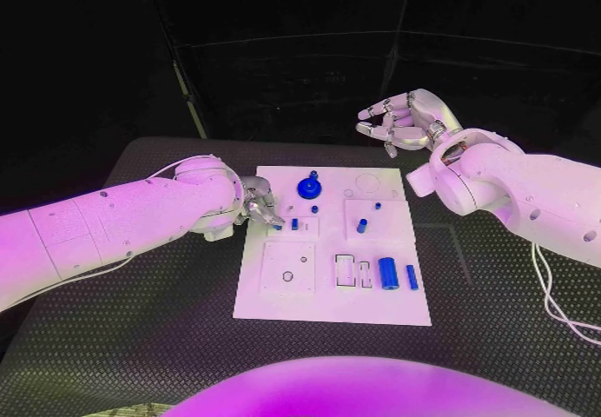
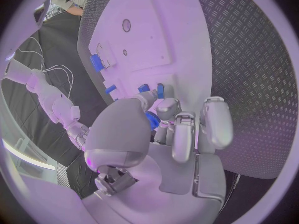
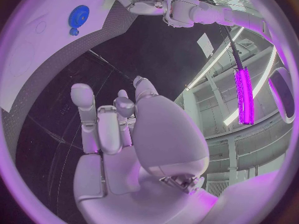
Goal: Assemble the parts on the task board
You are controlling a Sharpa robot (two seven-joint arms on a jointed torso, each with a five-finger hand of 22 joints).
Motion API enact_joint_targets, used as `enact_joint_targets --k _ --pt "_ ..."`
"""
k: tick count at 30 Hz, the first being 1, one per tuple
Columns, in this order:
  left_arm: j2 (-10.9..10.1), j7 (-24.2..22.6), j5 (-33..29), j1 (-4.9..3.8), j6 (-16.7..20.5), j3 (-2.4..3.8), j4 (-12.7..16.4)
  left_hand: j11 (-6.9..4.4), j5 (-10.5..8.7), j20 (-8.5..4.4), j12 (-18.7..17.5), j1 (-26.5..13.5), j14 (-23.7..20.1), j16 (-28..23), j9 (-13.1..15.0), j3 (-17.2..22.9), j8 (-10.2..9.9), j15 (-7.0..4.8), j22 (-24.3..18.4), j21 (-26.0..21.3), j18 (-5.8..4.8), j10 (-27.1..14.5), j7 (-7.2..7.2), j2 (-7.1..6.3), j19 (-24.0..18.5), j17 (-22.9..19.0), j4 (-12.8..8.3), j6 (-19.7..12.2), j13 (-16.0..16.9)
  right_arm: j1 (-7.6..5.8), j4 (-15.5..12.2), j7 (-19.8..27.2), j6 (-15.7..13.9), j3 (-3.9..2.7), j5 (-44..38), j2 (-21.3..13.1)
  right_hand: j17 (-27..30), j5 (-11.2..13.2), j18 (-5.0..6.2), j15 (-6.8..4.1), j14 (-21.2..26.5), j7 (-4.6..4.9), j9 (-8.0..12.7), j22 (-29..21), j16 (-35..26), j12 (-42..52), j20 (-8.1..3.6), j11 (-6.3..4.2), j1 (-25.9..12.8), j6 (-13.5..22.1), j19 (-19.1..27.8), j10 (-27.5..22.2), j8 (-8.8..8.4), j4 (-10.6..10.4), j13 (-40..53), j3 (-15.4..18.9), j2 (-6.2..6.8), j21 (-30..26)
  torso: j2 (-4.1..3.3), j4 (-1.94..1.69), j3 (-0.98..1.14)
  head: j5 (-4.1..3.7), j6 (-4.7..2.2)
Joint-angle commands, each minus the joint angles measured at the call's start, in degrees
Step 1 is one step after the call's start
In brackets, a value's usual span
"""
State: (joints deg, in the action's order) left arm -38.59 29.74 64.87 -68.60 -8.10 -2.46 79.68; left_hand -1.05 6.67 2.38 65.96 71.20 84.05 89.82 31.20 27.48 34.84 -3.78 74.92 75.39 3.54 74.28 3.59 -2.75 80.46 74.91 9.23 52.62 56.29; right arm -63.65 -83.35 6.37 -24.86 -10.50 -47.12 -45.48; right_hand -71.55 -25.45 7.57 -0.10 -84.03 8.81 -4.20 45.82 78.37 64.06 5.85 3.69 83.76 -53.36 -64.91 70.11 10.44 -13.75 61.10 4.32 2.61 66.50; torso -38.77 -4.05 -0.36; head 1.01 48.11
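Nearest you on the task board (image 1: 332,308) stands a blue cylinder (image 1: 390,273). Your left hand (image 1: 260,205) pinches a small blue part (image 2: 151,119) at the board's left edge. Your right hand (image 1: 403,117) hovers beyond the worktop's (image 1: 125,347) far edge, fingers curled, holding nothing.

The black table (image 1: 150,347) with a diamond-textured top carries the white task board (image 1: 328,300) at its middle.

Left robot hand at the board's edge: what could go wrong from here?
The left robot hand works close to small blue pegs on the task board; a finger could knock one over. Its grasp is hidden, so a blue part may slip. The right robot hand hovers off the board, out of the way.
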Motion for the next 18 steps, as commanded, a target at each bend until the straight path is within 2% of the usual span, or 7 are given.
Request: enact_joint_targets --k 1,5,10,18 --pt "0.0 0.5 0.8 0.14 -1.6 -0.19 0.1 0.02 0.15 0.01 0.2 0.3 5.9 0.2 0.0 6.3 0.2 -0.28 1.4 0.2 0.51 0.3 -0.48 0.33 0.4 15.1 -6.0 -0.1 0.0 -0.09 0.0 0.3 0.4 -0.03 0.1 0.1 0.0 -0.3 0.78 -0.51 -1.7 -0.09 0.1 -0.1 -0.3 0.2 -0.16 -0.02 0.0 0.4 0.1 0.0 0.28 -0.1 0.1 -0.1 -0.36 -0.4 -0.02 0.03 0.0 0.09 0.04" --pt "0.2 0.5 0.8 0.14 -1.6 -0.24 0.1 0.02 0.15 0.01 0.2 0.3 5.9 0.2 0.0 6.3 0.2 -0.28 1.4 0.2 0.51 0.3 -0.48 0.33 0.4 15.1 -6.0 -0.1 0.0 -0.08 0.0 0.3 0.4 -0.03 0.1 0.1 0.0 -0.3 0.78 -0.51 -1.7 -0.09 0.1 -0.1 -0.3 0.2 -0.16 -0.02 0.0 0.4 0.1 0.0 0.28 -0.1 0.1 -0.1 -0.36 -0.4 -0.03 0.02 -0.02 0.06 0.02" --pt "0.6 0.6 0.8 0.14 -1.9 -0.62 -0.1 0.02 0.15 0.01 0.2 0.3 5.9 0.2 0.0 6.3 0.2 -0.28 1.4 0.2 0.51 0.3 -0.48 0.33 0.4 15.1 -6.0 -0.1 0.0 -0.08 0.0 0.3 0.4 -0.03 0.1 0.2 0.0 -0.3 0.78 -0.51 -1.7 -0.09 0.1 -0.1 -0.3 0.2 -0.16 -0.02 0.0 0.4 0.1 0.0 0.28 -0.1 0.1 -0.1 -0.36 -0.4 -0.04 0.06 0.03 0.07 0.12" --pt "1.4 0.6 0.8 0.13 -3.7 -1.16 -0.7 -0.12 -0.06 -0.01 0.8 -1.3 5.9 0.2 0.2 6.4 1.0 -0.33 1.6 0.3 0.47 0.9 -0.77 -0.47 0.5 15.1 -6.0 0.7 0.7 -0.08 -0.1 0.3 0.4 -0.03 0.1 0.1 0.0 -0.3 0.78 -0.51 -1.7 -0.09 0.1 -0.1 -0.3 0.2 -0.16 -0.02 0.0 0.4 0.1 0.0 0.28 -0.1 0.1 -0.1 -0.36 -0.4 -0.08 0.06 0.04 -0.04 0.26"
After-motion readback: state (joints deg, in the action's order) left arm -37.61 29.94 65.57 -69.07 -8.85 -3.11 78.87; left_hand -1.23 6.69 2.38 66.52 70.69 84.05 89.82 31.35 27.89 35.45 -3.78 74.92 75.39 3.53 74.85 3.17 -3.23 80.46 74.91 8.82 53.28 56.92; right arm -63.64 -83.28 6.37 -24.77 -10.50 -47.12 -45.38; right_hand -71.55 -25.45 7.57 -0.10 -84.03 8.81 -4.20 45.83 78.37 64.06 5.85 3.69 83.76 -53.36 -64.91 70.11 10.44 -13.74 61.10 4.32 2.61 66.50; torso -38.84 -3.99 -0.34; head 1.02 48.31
